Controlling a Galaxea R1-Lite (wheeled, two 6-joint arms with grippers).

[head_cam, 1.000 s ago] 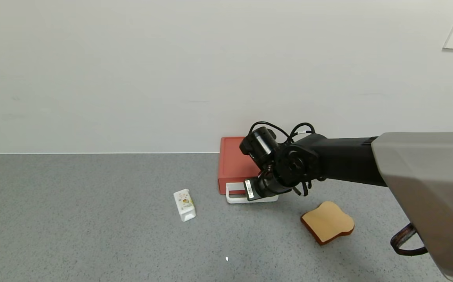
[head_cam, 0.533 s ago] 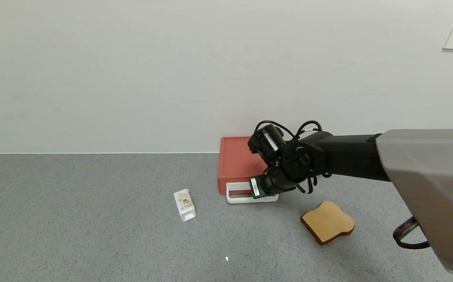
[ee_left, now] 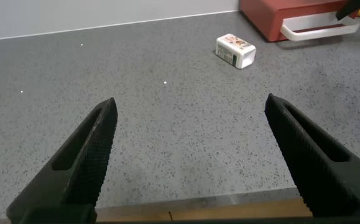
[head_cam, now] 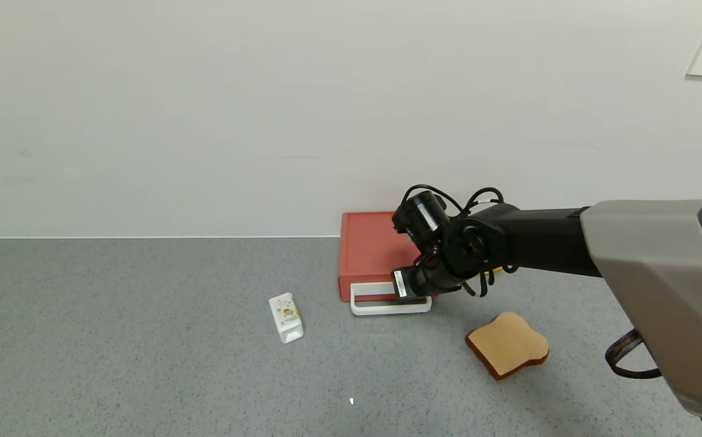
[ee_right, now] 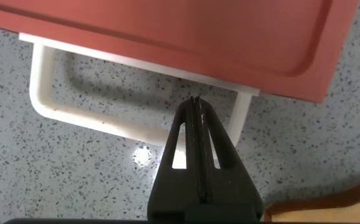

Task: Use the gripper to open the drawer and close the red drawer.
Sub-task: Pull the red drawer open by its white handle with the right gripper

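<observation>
While your right gripper (head_cam: 410, 290) hangs over the front of the red drawer (head_cam: 370, 252), its two black fingers (ee_right: 199, 134) are pressed flat together with nothing between them. In the right wrist view their joined tip sits inside the white loop handle (head_cam: 387, 303), close to the handle's right post and just short of the drawer's red front edge; whether the tip touches the handle you cannot tell.

You find the drawer lying flat on the grey speckled tabletop (head_cam: 144, 340), its back against the white wall (head_cam: 266, 109) and its long axis running from wall toward you. The handle faces you, and the tray looks pushed in.

Your left gripper (ee_left: 189, 149) is parked well above bare tabletop, fingers spread wide. A small white carton (head_cam: 286, 317) lies left of the handle, and a toast slice (head_cam: 508, 344) lies to its right, both apart from the drawer.
</observation>
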